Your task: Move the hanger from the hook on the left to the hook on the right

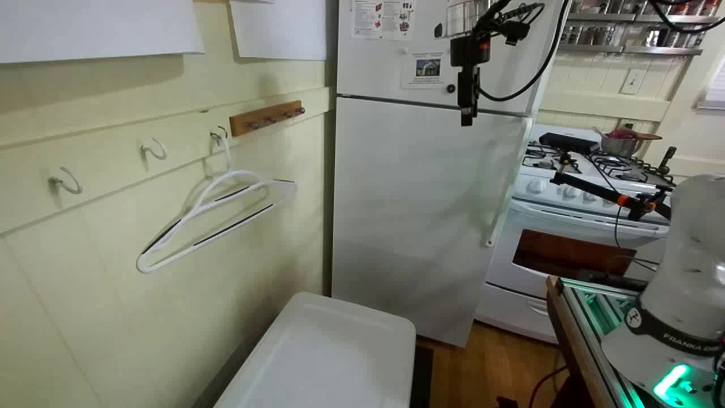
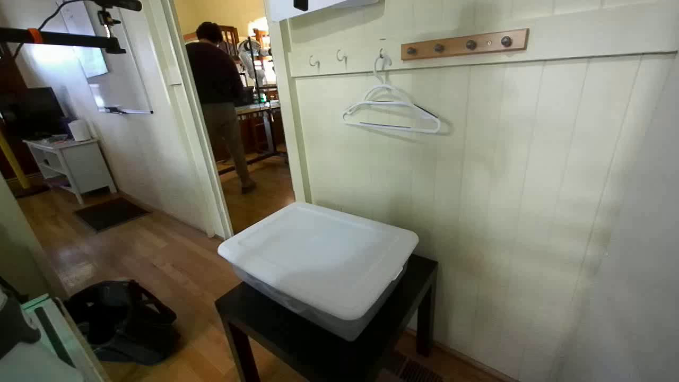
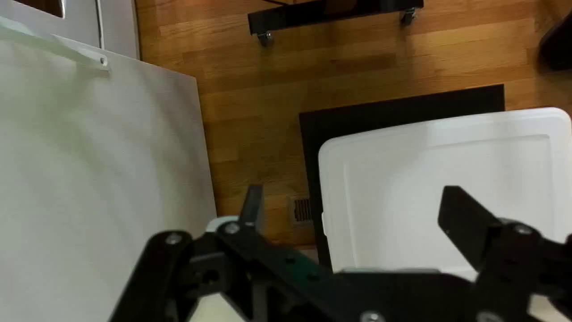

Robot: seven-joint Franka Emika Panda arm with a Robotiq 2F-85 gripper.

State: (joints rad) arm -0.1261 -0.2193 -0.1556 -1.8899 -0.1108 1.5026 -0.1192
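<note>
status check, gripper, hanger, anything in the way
Gripper open, nothing held. Hanger on the hook nearest the wooden peg rack. White-lidded bin lower down, likely not in the way.

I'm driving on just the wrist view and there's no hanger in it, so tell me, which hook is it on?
Observer: In both exterior views, the hanger hangs from the rightmost of three hooks.
Operator: And what is just right of that?
Observer: A wooden rail with four knobs.
Operator: My view shows the gripper open. Is it touching the hanger?
Observer: No, in an exterior view it hovers in front of the fridge, apart from the hanger.
</note>
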